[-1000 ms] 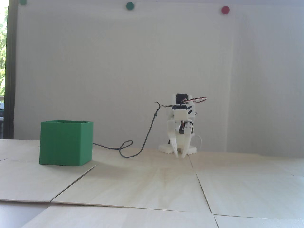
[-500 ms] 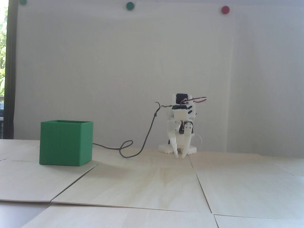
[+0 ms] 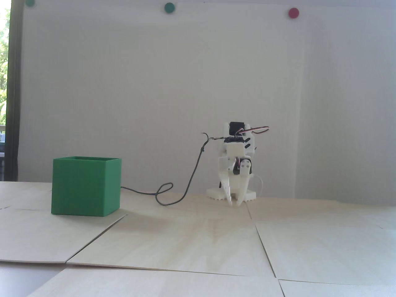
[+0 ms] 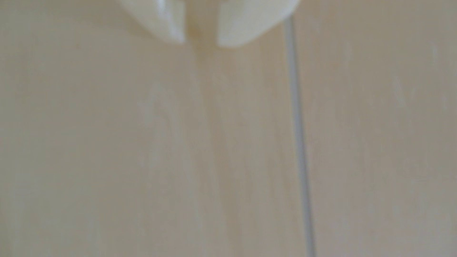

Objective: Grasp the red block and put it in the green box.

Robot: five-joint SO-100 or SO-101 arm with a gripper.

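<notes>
No red block shows in either view — the tabletop around the arm is bare wood, and nothing red sits between the fingers, so where the block is cannot be told from these pictures. It may lie inside the green box [image 3: 85, 189], whose interior the low fixed camera cannot see, or out of frame; that is a guess only.

The green box stands upright at the left of the fixed view, mouth open upward, on the seam between 2 wooden panels [image 3: 173, 241]. A thin dark cable [image 3: 191, 173] runs from behind the box's right side, loops on the table and climbs to the arm.

Well apart from the box, to its right in the fixed view, the white arm is folded low over its base, gripper [image 3: 234, 204] pointing down at a slant with the tips at or just above the wood. This reads as a rest pose rather than a reach — folded, centred, nothing aimed at.

The 2 fingertips nearly meet in the fixed view; in the wrist view the gripper [image 4: 200, 43] shows a narrow gap with only bare wood behind it. So the claw is nearly closed and empty.

Only the fixed view gives the layout, including the box and the 3 round dots on the wall. Only the wrist view, though blurred, shows the empty slot between the tips and a panel seam [image 4: 299, 138] running just to their right.
</notes>
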